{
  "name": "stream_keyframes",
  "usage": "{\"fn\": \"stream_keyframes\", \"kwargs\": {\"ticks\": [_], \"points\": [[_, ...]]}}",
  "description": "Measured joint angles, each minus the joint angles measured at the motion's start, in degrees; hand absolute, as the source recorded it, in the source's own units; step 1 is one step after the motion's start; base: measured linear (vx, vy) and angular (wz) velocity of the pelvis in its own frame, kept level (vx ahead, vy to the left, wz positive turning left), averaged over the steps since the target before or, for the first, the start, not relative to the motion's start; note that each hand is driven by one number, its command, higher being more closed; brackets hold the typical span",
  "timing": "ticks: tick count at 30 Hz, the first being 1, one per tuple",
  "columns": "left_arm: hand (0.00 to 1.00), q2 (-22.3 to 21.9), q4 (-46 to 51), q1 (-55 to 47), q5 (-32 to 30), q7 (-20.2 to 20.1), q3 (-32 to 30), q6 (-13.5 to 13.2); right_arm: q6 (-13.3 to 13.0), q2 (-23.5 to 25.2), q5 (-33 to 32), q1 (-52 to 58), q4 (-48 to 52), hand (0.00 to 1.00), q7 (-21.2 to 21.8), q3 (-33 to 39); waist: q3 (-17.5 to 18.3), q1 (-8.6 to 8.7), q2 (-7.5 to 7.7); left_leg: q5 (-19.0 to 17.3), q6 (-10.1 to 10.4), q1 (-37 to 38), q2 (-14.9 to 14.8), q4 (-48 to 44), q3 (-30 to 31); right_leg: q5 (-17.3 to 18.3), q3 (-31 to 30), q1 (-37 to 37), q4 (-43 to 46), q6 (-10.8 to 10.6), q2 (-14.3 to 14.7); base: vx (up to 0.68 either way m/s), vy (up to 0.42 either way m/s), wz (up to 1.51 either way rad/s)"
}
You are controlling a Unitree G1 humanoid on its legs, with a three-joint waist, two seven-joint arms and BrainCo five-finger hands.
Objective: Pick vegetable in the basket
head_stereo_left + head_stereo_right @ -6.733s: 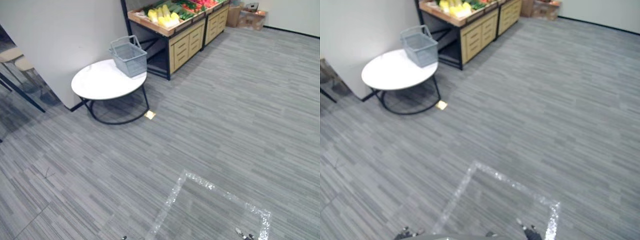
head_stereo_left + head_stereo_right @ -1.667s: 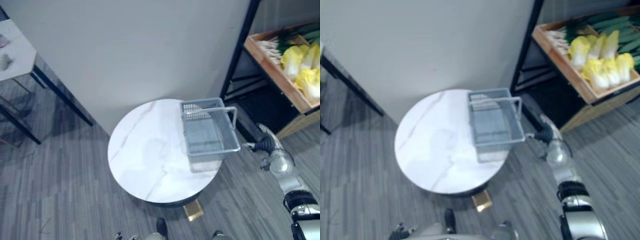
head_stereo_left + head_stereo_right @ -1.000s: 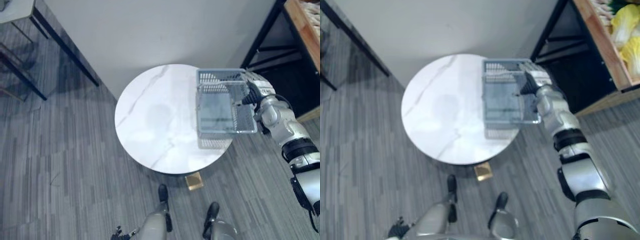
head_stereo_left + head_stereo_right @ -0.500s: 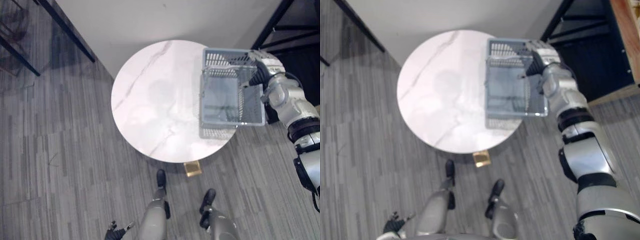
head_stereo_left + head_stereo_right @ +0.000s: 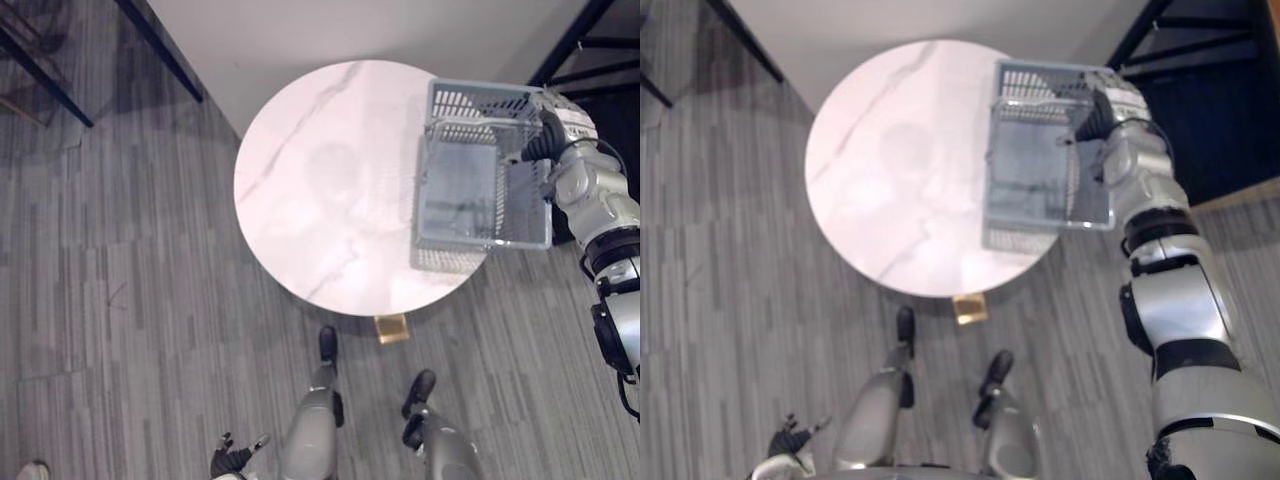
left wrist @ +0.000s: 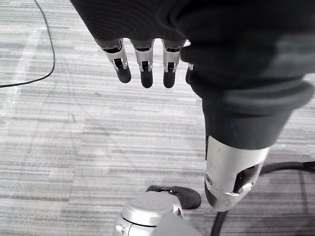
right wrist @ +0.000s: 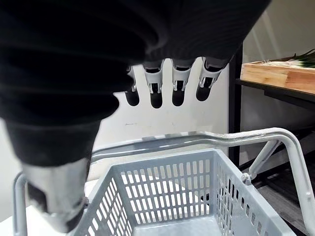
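Right hand (image 5: 1101, 117) sits at the far right corner of the light grey slatted plastic basket (image 5: 480, 102). In the right wrist view its fingers (image 7: 178, 81) are straight and slack, tips just above the basket's raised grey bar handle (image 7: 197, 138) with a gap between, gripping nothing. Basket is on the right side of the round white marble-look worktop (image 5: 320, 180), its right side reaching past the worktop's rim as seen from above; can't tell if it is fully resting there. Green vegetable ends (image 7: 307, 58) lie on a wooden crate (image 7: 275, 76), on a dark-framed rack to the right beyond the basket, well apart from it. Left hand (image 6: 141, 61) hangs low over the grey striped carpet floor (image 5: 130, 300), fingers loosely straight, holding nothing.
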State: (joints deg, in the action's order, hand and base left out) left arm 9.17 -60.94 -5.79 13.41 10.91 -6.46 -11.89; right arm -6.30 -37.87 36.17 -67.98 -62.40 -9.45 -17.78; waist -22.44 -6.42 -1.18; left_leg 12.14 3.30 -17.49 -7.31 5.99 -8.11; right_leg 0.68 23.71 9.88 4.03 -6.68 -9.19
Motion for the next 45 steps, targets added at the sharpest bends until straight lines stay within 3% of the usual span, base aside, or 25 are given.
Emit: {"fn": "stream_keyframes", "kwargs": {"ticks": [16, 17, 21, 32, 40, 45], "points": [[0.0, 0.07, 0.03, 1.66, -0.01, 0.14, 0.56, -0.03, 0.77, 0.7, 0.01, -1.12, -1.63, 0.0, -0.02, 2.2, -0.16, -1.01, -0.14, 0.73, -0.03, -2.67, 1.45, -0.01, 3.35, 0.62, 2.18, 0.78, 0.52, -0.31, -1.02, 0.03, 0.012, 0.11], [0.0, 0.1, 0.04, 1.69, -0.02, 0.17, 0.55, -0.04, 0.81, 0.7, 0.01, -1.3, -1.8, 1.0, -0.02, 2.21, -0.18, -0.73, -0.18, 0.84, -0.18, -3.03, 1.57, -0.01, 4.0, 0.81, 2.77, 0.81, 0.69, -0.42, -1.08, 0.02, 0.013, 0.22], [0.0, 0.11, 0.1, 2.26, -0.02, 0.17, 0.66, -0.02, 0.97, 0.7, 0.01, -2.32, -3.71, 1.0, -0.04, 3.37, -0.56, -1.59, -0.53, 1.09, -0.37, -3.47, 1.91, -0.01, 4.94, 0.86, 3.43, 0.74, 0.85, -0.39, -1.23, 0.03, 0.017, 0.13], [0.0, 0.17, 0.3, 2.26, -0.08, 0.18, 1.77, 0.04, 0.32, 1.17, 2.1, -2.16, -4.03, 1.0, 0.48, 3.61, -0.9, -1.77, -1.02, 1.23, -0.43, -3.59, 2.62, -0.07, 5.81, 1.72, 4.08, 0.68, 2.13, -0.54, -2.08, 0.03, 0.009, 0.07], [0.0, 0.18, 0.31, 2.26, -0.19, 0.09, 1.83, 0.59, -0.42, 1.56, 6.95, 1.66, -2.99, 1.0, 2.64, -3.58, -0.91, -1.74, -1.0, 1.11, -0.28, -1.52, 2.44, -0.06, 4.86, 2.99, 2.72, 0.13, 4.25, -0.64, -2.55, 0.01, -0.004, -0.05], [0.0, 0.34, 0.3, 2.35, -1.06, 0.07, 1.84, 0.84, -3.09, 1.63, 8.88, 4.83, 1.24, 1.0, 4.07, -8.14, -0.87, -1.64, -0.91, 0.57, 0.36, -0.04, 1.52, -0.02, 3.62, 3.04, 0.89, -0.19, 4.65, -0.55, -1.96, -0.02, -0.025, -0.16]]}}
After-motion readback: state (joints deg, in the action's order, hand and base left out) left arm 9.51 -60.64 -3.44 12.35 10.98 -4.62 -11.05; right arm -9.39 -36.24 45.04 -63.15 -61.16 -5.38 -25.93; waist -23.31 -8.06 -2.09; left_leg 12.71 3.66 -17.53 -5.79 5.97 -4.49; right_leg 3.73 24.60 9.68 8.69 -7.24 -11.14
